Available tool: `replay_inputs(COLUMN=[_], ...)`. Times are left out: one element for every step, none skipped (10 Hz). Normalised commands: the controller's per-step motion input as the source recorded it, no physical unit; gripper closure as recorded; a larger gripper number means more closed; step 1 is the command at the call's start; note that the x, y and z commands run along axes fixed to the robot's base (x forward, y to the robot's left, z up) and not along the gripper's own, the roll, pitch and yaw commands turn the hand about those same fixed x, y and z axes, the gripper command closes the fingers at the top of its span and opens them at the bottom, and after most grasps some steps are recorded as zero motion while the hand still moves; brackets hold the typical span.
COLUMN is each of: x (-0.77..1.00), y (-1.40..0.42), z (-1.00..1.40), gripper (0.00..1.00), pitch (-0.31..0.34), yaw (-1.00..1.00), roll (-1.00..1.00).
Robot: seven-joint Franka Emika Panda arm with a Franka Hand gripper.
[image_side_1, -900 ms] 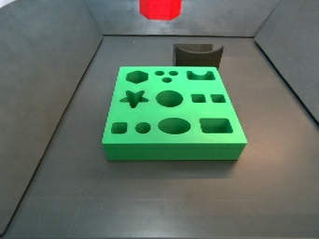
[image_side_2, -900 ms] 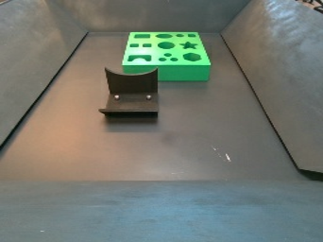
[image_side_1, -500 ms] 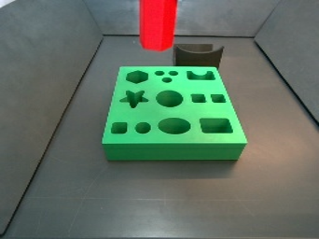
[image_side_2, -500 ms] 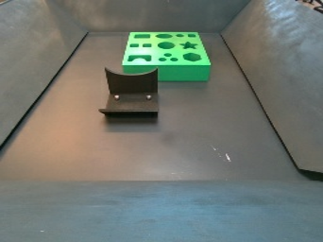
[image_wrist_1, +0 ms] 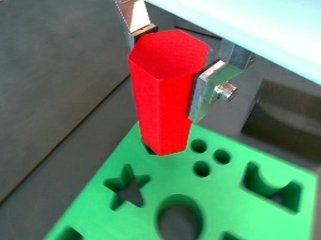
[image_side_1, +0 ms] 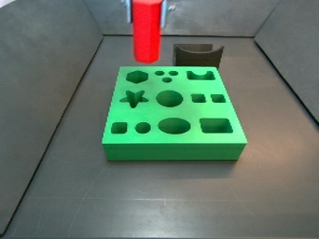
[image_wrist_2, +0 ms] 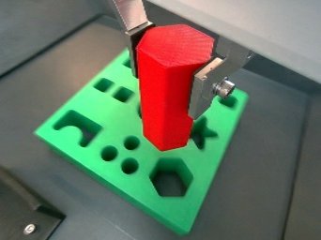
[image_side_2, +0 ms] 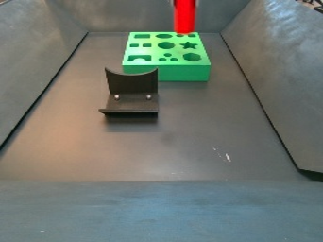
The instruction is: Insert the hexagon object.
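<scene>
My gripper [image_side_1: 149, 7] is shut on the red hexagon object [image_side_1: 147, 31] and holds it upright above the far left part of the green block [image_side_1: 173, 140]. The peg's lower end hangs above the block near the hexagon hole [image_side_1: 137, 76], clear of the surface. In both wrist views the silver fingers [image_wrist_2: 207, 82] clamp the hexagon object [image_wrist_2: 170, 94] on two flat sides. The hexagon hole [image_wrist_2: 171, 176] lies open beside the peg's lower end. A side view shows the hexagon object [image_side_2: 184, 14] over the block [image_side_2: 167, 62]. It also shows in a wrist view [image_wrist_1: 163, 89].
The dark fixture [image_side_2: 130, 95] stands on the floor beside the block; it shows behind the block in a side view [image_side_1: 197, 54]. The block has several other shaped holes, among them a star [image_side_1: 134, 97]. Sloping grey walls [image_side_1: 50, 112] ring the floor.
The gripper has come down with the red hexagon object. The peg has gone from a stub at the frame's top to hanging just above the green block.
</scene>
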Motion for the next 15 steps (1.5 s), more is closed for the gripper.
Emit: replay_inputs(x=[-0.42,-0.51,-0.12,-0.05,0.03,0.11,0.12,0.13,0.15,0.45,0.66,0.48,0.09,0.0,-0.18], y=[0.12,0.29,0.53,0.39,0.14,-0.02,-0.22,-0.06,0.0,0.0,0.06,0.11,0.0,-0.07,-0.32], z=[-0.41,-0.44,-0.22,-0.29,-0.35,-0.41,-0.41,-0.45,-0.55,-0.68,-0.82,-0.79,-0.86,-0.86,-0.72], gripper=[1.0,1.0,1.0,1.0,1.0,1.0,1.0,1.0,1.0,1.0,1.0,1.0,1.0,1.0,1.0], pitch=[-0.07,-0.074,-0.01,-0.044,-0.073,-0.084,-0.053,-0.043,0.0,-0.087,-0.066,-0.09,-0.16,-0.18,-0.279], yaw=[-0.81,-0.57,-0.21,-0.33,-0.21,-0.04,0.0,0.0,0.0,-0.11,-0.17,-0.22,-0.2,-0.24,-0.25], roll=[0.0,0.0,-0.13,-0.16,-0.13,-0.14,-0.09,-0.14,-0.1,-0.2,-0.11,-0.06,0.0,0.09,0.08])
